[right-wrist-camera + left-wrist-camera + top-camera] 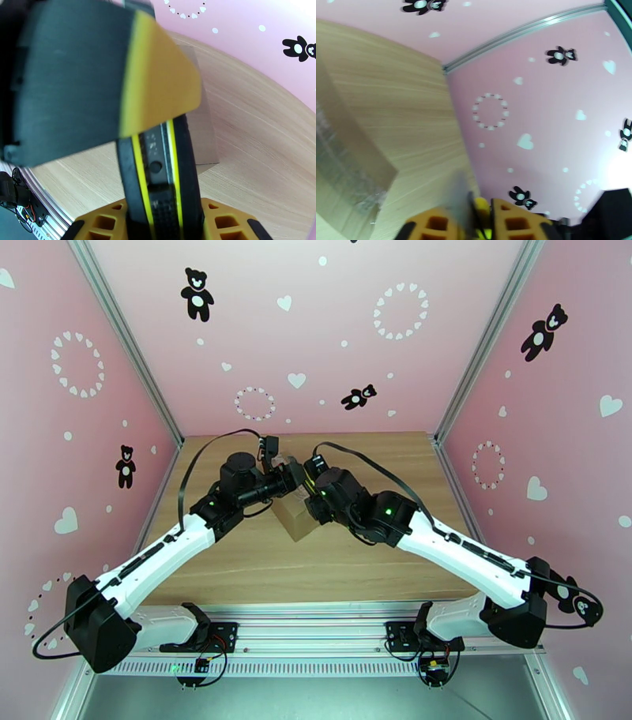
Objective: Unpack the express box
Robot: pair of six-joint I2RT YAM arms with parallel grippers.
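The express box [294,518], a small brown carton with shiny tape on its top, sits mid-table; it also appears as the express box [343,158] and the express box [205,130]. Both arms meet just above its far end. My right gripper [162,221] is shut on the yellow-black utility knife [158,169], which points away from its camera. My left gripper [474,213] is shut on the knife's far end, where a grey blade and yellow body [480,207] show between its orange pads. One left finger [158,79] covers the knife's tip. From above, the left gripper [294,477] faces the right gripper [312,475].
The wooden table [261,571] is walled in by pink panels at the back and on both sides, with aluminium posts at the rear corners. The arm bases are bolted to a metal rail [316,627] at the near edge.
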